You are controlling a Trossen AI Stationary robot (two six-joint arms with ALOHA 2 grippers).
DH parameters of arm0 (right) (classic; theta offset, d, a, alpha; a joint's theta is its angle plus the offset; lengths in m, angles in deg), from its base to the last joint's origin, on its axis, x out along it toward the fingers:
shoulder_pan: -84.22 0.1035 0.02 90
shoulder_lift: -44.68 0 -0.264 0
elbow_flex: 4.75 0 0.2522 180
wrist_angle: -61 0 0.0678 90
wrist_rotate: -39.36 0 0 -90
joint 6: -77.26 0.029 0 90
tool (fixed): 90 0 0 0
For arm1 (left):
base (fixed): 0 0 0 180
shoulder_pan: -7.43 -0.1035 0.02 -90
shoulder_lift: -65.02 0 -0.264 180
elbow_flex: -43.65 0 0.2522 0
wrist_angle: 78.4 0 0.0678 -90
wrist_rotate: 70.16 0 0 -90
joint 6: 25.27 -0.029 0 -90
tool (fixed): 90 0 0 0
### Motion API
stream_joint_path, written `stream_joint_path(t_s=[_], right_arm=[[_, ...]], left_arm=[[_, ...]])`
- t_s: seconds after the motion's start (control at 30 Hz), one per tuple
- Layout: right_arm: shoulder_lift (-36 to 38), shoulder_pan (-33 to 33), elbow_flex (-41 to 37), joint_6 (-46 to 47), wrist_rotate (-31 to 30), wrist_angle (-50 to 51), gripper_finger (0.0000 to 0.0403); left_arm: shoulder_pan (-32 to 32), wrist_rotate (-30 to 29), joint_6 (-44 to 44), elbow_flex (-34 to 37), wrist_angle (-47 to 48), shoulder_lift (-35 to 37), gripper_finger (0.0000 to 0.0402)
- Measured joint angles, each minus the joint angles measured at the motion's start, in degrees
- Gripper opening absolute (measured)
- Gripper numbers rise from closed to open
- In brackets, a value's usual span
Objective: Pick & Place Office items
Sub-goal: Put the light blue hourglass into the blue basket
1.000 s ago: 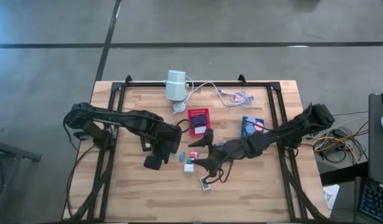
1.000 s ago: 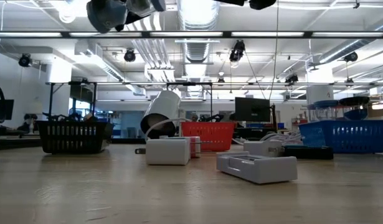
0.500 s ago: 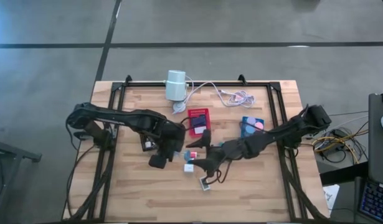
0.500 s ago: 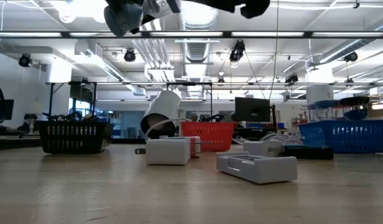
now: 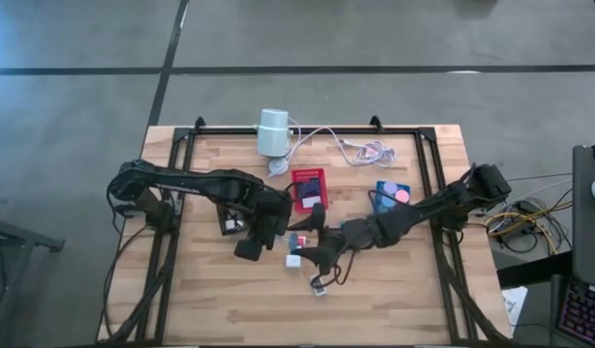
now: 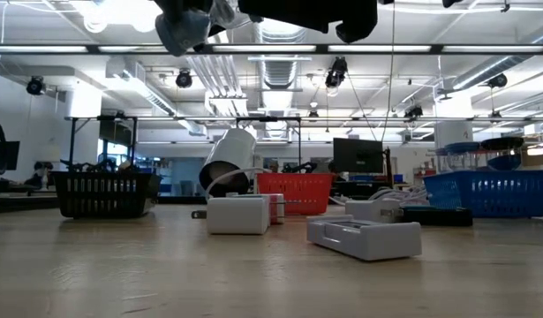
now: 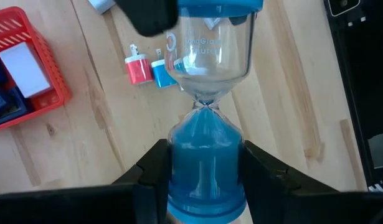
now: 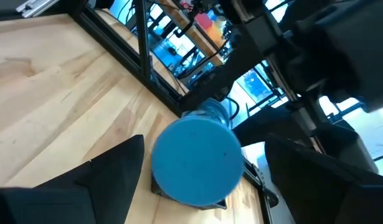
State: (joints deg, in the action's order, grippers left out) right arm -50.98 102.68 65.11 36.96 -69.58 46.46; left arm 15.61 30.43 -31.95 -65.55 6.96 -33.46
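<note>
A blue hourglass [image 7: 210, 50] with blue sand hangs above the table's middle, with my left gripper [image 5: 251, 246] shut on it. Its free end cap [image 8: 196, 160] points at my right gripper [image 5: 312, 240]. That gripper is open, with one finger on either side of the cap and apart from it. Small office items lie under and beside the grippers: a red plug charger, a blue plug charger, a white block [image 5: 293, 260] and another white piece [image 5: 318, 285]. My left gripper pinches the hourglass's sand-filled bulb [image 7: 182, 155] between its two fingers, one on each side, close to the near end cap. The fingers slant steeply down from above and run across the hourglass. The hourglass sticks out sideways from the fingers, clear of the table.
A red tray [image 5: 307, 184] with a white block stands just beyond the grippers, and a blue tray [image 5: 392, 196] lies to its right. A white cylinder with a cable [image 5: 273, 132] lies at the far edge. Black frame rails [image 5: 181, 164] run along the table's sides.
My left gripper has drifted a little toward the table's right with the hourglass, closer to my right gripper. My right gripper has sunk slightly. Both grips are unchanged.
</note>
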Motion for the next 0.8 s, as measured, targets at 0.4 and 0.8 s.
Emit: stream_joint_path(t_s=[0.4,0.8], right_arm=[[-0.2,0.0,-0.1,-0.6,-0.1,0.6,0.0266],[-0.2,-0.5,-0.1,1.5,0.9,0.6,0.0197]], left_arm=[[-0.5,-0.1,-0.6,0.0,0.0,0.0,0.0137],[-0.6,-0.2,-1.3,0.1,-0.2,0.0,0.0137]])
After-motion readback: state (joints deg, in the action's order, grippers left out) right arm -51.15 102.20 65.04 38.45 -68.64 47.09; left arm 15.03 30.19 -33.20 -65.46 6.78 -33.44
